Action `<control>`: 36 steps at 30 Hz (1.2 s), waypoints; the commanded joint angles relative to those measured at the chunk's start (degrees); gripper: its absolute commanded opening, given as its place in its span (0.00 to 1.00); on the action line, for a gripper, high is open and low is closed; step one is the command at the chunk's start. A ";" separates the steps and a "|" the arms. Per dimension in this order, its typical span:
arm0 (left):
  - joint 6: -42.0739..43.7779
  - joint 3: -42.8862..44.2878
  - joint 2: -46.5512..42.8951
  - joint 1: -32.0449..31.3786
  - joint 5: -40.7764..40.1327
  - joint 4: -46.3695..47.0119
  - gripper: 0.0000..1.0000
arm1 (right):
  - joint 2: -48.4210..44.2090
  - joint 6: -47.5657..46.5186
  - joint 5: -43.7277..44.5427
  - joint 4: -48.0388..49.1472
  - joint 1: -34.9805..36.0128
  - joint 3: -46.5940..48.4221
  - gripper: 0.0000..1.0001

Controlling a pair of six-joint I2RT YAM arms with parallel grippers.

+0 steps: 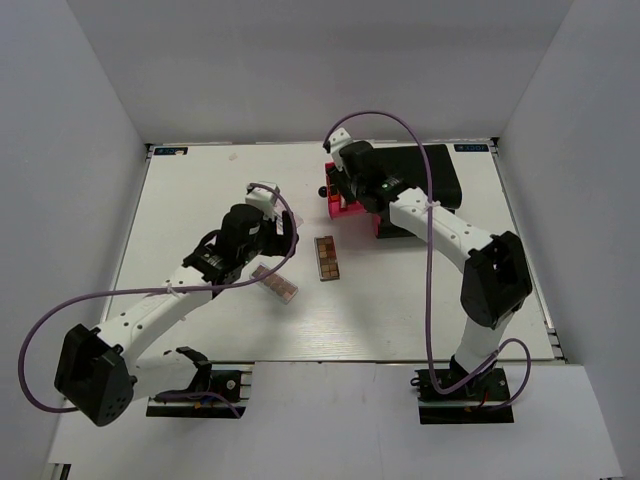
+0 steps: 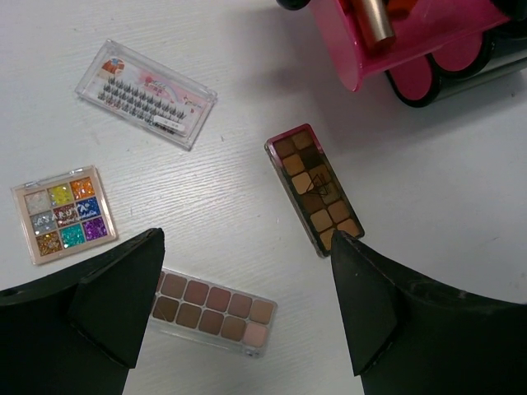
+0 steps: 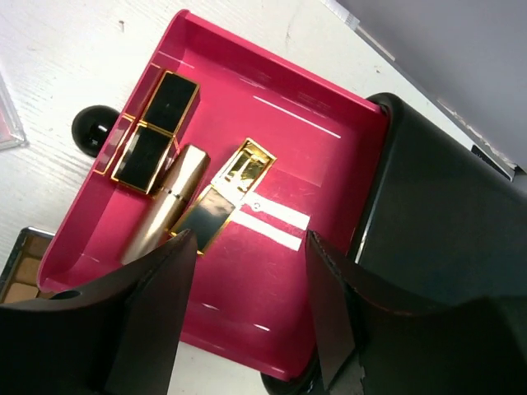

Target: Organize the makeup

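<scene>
1. Two grippers show, both with jaws apart and nothing held. The right gripper (image 3: 247,321) stands at a middling width above the pink drawer (image 3: 288,99). The left gripper (image 2: 247,247) stands wide above the table (image 2: 247,140).
2. Nearest the right gripper is a gold-and-black lipstick (image 3: 221,197). It lies flat on the drawer floor, its black end just beside one fingertip (image 3: 177,247) and its gold end pointing away. No finger clamps it.
3. The rose-gold tube (image 3: 169,210) lies alongside that lipstick, touching or nearly so. Beyond the tube lies a second lipstick (image 3: 154,127), against the drawer's outer wall.
4. The drawer sticks out of the black box (image 3: 445,206). A round black knob (image 3: 92,127) sits on the outside of the drawer wall.
5. Nearest the left gripper is the pink palette (image 2: 216,309). It lies flat on the table between the two fingers, with one end hidden behind a finger (image 2: 115,304). I cannot tell whether the finger touches it.
6. The brown palette (image 2: 314,188) lies beside the other finger, its long side running towards the drawer. It is apart from the pink palette.
7. Farther out on the table are the glitter palette (image 2: 64,214) and, beyond it, the clear lash case (image 2: 146,93). The two lie apart, and both are well apart from the drawer.
</scene>
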 commanded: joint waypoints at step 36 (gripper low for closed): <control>-25.72 12.67 27.22 12.52 21.85 18.38 0.74 | -8.66 13.62 -57.98 1.17 -44.16 -1.70 0.85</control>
